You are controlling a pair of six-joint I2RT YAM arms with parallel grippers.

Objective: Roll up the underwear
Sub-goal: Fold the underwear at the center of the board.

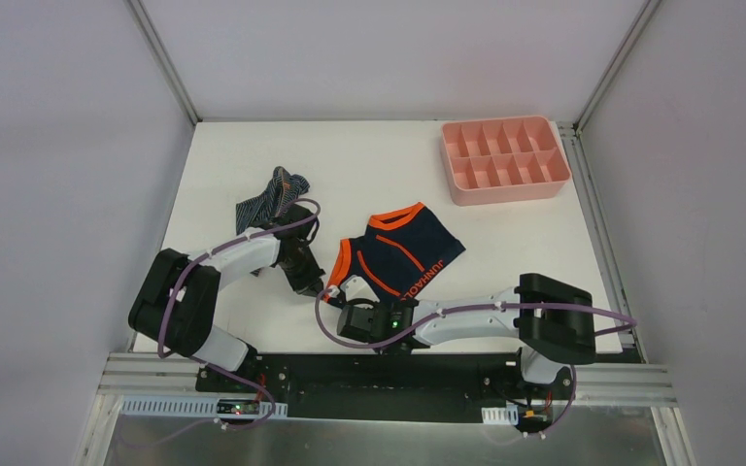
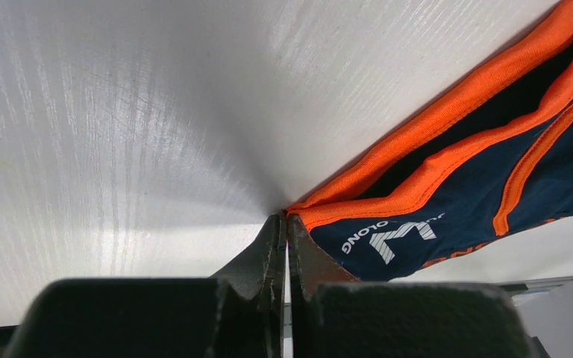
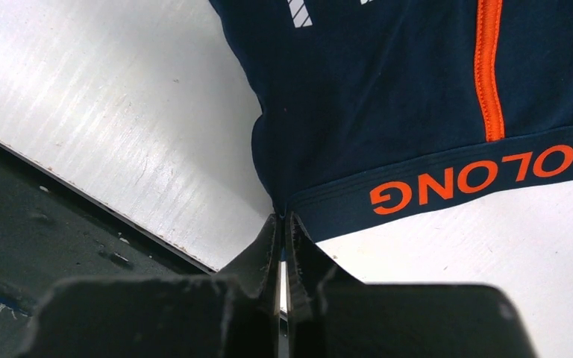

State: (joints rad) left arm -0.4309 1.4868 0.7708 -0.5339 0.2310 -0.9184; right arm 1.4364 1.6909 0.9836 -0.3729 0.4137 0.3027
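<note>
The navy underwear (image 1: 406, 254) with orange trim and lettering lies spread near the table's front middle. My left gripper (image 1: 321, 286) is shut on its orange-trimmed corner (image 2: 302, 214); the left gripper (image 2: 285, 218) has its jaws pressed together at the cloth's tip. My right gripper (image 1: 348, 299) sits just beside it at the near edge of the cloth. In the right wrist view the right gripper (image 3: 282, 214) is shut on the navy cloth (image 3: 388, 97), next to the lettered waistband (image 3: 455, 179). The striped underwear (image 1: 272, 199) lies crumpled at the back left, behind the left arm.
A pink compartment tray (image 1: 505, 191) stands at the back right corner of the white table (image 1: 379, 160). The table's front edge and the dark base rail (image 3: 37, 246) are close below the right gripper. Purple cables loop along both arms.
</note>
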